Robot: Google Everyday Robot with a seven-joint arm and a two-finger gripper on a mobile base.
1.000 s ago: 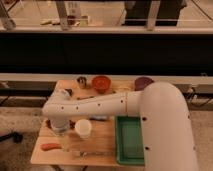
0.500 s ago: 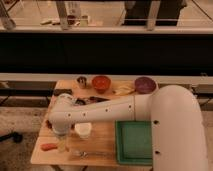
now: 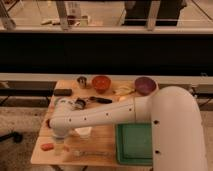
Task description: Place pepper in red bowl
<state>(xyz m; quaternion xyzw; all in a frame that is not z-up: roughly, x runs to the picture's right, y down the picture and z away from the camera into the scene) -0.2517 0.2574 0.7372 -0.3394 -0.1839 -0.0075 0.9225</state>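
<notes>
One white robot arm (image 3: 107,116) spans a wooden table (image 3: 107,155) from a bulky housing at the right to the table's front-left corner. There its gripper (image 3: 59,144) points down, low over the tabletop. Whether the claw is released or clenched cannot be told, since the wrist above hides most of it.

The pepper (image 3: 47,146), a slim red-orange piece, lies flat near the front-left edge of the table, just beside the gripper on its left. Contact between the two cannot be made out. The red bowl (image 3: 101,83) stands upright at the far side of the table, well apart from the pepper and on the other side of the arm.

Other items:
- A small metal cup (image 3: 82,81) stands just left of the red bowl.
- A purple bowl (image 3: 144,85) stands at the far right corner.
- A pale yellow item (image 3: 124,90) lies between the two bowls.
- A flat dark block (image 3: 63,92) lies near the left edge.
- A black-handled tool (image 3: 101,100) lies in front of the red bowl, close to the arm.
- A white cup (image 3: 83,132) stands under the arm, to the right of the gripper.
- A thin fork (image 3: 86,152) lies along the front edge.
- A green tray (image 3: 134,144) occupies the front right, partly covered by the arm's housing
</notes>
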